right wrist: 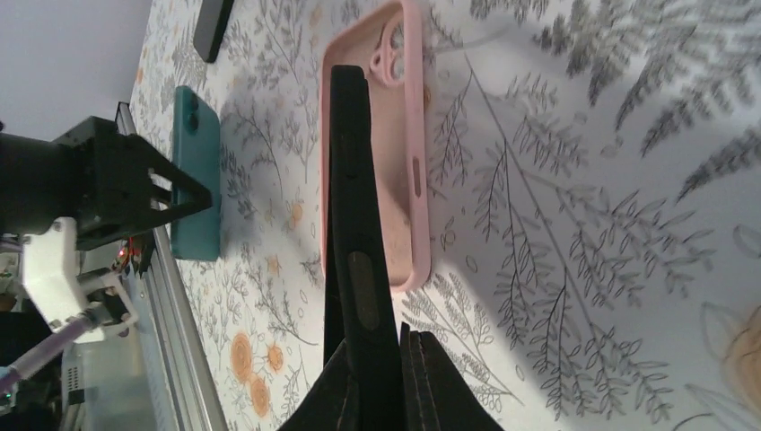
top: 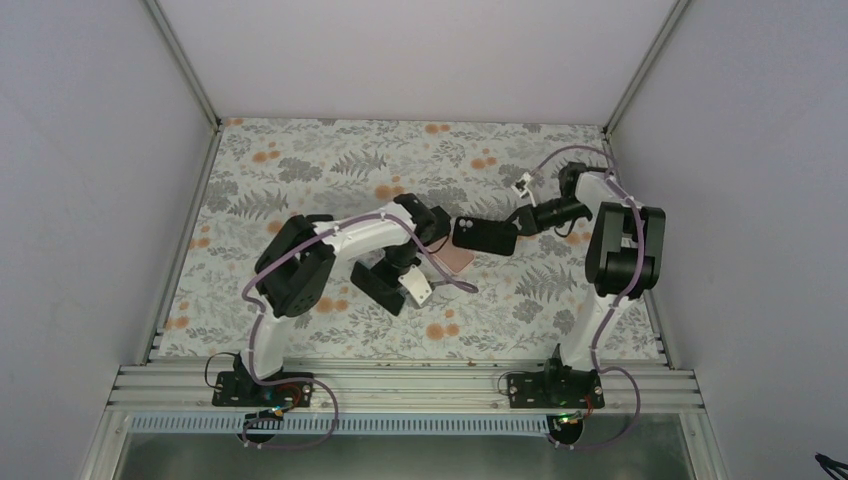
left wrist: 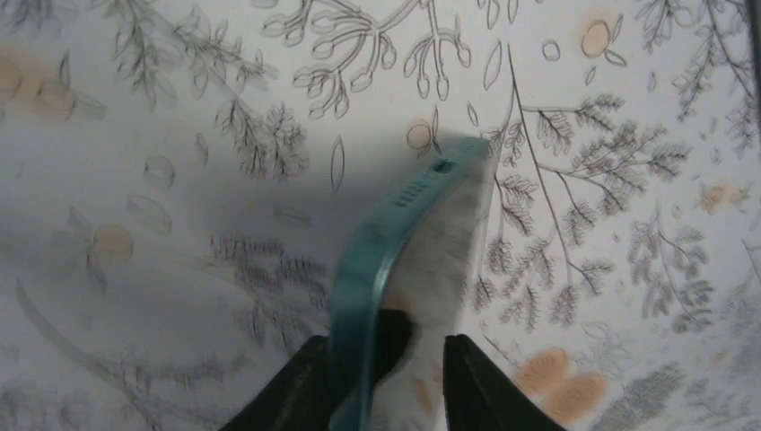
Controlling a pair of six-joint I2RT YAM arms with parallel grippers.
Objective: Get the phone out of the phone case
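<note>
The left end effector (left wrist: 384,359) is opening around a teal phone (left wrist: 395,224), one finger beside each face, with the port end pointing away from the wrist camera; it sits left of the pink phone case (right wrist: 399,162). The case lies on its back on the fern-patterned table (top: 300,170), its hollow and camera cut-out facing up and nothing inside it. Just right of the case, the right end effector (right wrist: 386,370) grips a black phone (right wrist: 354,206), with a side button showing near the fingers. In the overhead view the phone's camera lenses face up. Whether the black phone touches the case cannot be told. The arms converge mid-table, one on each side of the case.
</note>
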